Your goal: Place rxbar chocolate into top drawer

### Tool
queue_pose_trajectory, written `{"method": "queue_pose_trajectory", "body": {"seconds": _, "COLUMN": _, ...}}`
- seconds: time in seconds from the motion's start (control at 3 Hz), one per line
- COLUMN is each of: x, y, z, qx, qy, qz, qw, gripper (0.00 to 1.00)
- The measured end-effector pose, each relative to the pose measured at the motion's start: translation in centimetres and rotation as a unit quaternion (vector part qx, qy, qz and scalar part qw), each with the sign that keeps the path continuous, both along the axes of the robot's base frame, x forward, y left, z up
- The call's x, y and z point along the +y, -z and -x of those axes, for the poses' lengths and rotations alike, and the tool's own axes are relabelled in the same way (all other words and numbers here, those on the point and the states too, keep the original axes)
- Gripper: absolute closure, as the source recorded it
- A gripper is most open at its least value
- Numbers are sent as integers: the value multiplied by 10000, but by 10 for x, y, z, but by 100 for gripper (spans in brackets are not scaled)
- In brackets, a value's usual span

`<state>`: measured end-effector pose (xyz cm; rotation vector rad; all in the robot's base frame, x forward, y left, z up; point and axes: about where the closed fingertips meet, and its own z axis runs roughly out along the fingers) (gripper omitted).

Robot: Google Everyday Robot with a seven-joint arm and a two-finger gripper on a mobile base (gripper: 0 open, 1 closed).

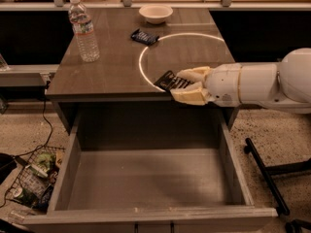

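Observation:
My gripper (183, 85) reaches in from the right and is shut on the rxbar chocolate (170, 81), a flat black wrapper with pale lettering. It holds the bar just over the table's front edge, above the back of the top drawer (146, 181). The drawer is pulled fully open and its flat grey-brown bottom is bare.
On the table (97, 74) stand a water bottle (83, 29) at the left, a white bowl (155, 13) at the back and a dark bluish wrapper (144, 36) near a white ring mark. A wire basket of litter (31, 178) sits on the floor at the left, a black stand leg (265, 174) at the right.

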<state>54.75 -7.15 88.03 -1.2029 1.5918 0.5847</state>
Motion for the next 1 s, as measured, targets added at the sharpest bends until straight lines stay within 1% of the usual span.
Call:
{"method": "queue_pose_trajectory", "body": {"seconds": 0.33, "x": 0, "y": 0, "z": 0, "qx": 0, "qy": -1, "qz": 0, "qw": 10000, "gripper": 100}}
{"method": "queue_pose_trajectory", "body": {"seconds": 0.67, "x": 16, "y": 15, "z": 6, "qx": 41, "qy": -54, "qz": 99, "qw": 9999, "gripper": 100}}
{"method": "queue_pose_trajectory", "body": {"seconds": 1.0, "x": 44, "y": 47, "z": 25, "qx": 149, "qy": -128, "qz": 51, "qw": 9998, "gripper": 100}}
